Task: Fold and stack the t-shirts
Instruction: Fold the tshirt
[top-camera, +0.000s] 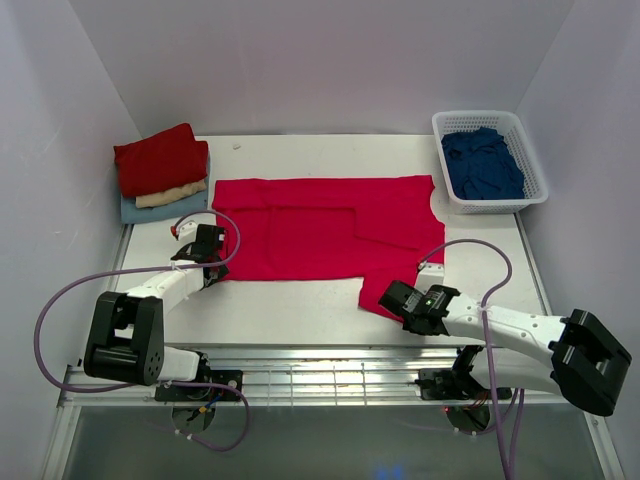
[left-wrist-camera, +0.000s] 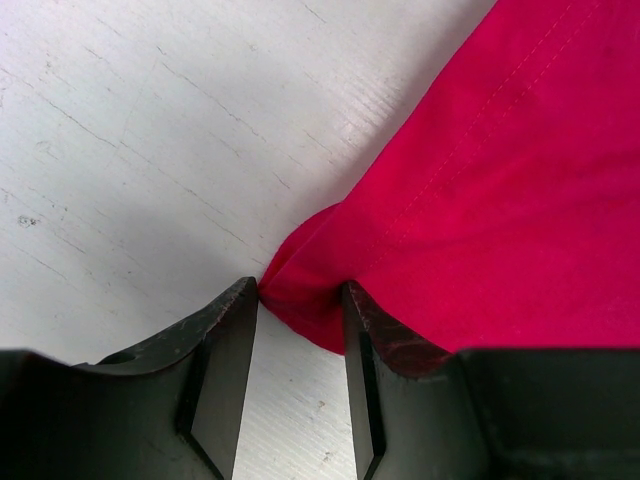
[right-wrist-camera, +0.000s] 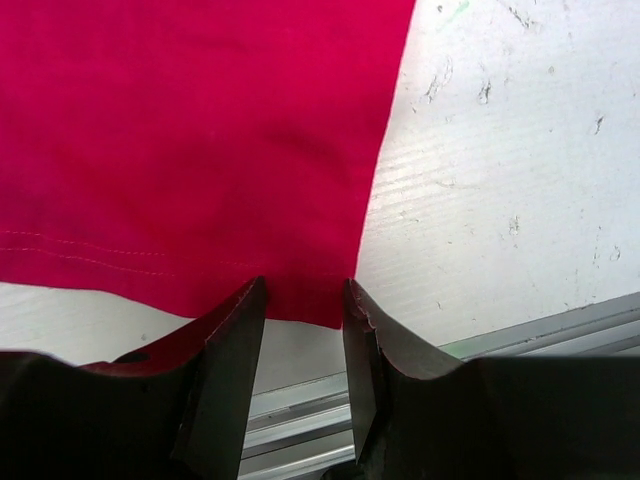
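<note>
A bright crimson-red t-shirt (top-camera: 320, 230) lies spread flat across the middle of the table. My left gripper (top-camera: 213, 262) is down at its near left corner. In the left wrist view the puckered corner of the shirt (left-wrist-camera: 500, 200) sits between the tips of that gripper (left-wrist-camera: 300, 300), whose jaws stand apart. My right gripper (top-camera: 388, 298) is at the shirt's near right flap. In the right wrist view the hem of the shirt (right-wrist-camera: 200, 150) lies between the parted tips of the gripper (right-wrist-camera: 305, 295), close to the table's front edge.
At the back left is a stack of folded t-shirts: dark red (top-camera: 160, 158) on top, cream (top-camera: 172, 194) below it, pale blue (top-camera: 140, 210) at the bottom. A white lattice basket (top-camera: 520, 125) at the back right holds a crumpled navy shirt (top-camera: 483, 165). A metal rail (top-camera: 330, 375) runs along the front edge.
</note>
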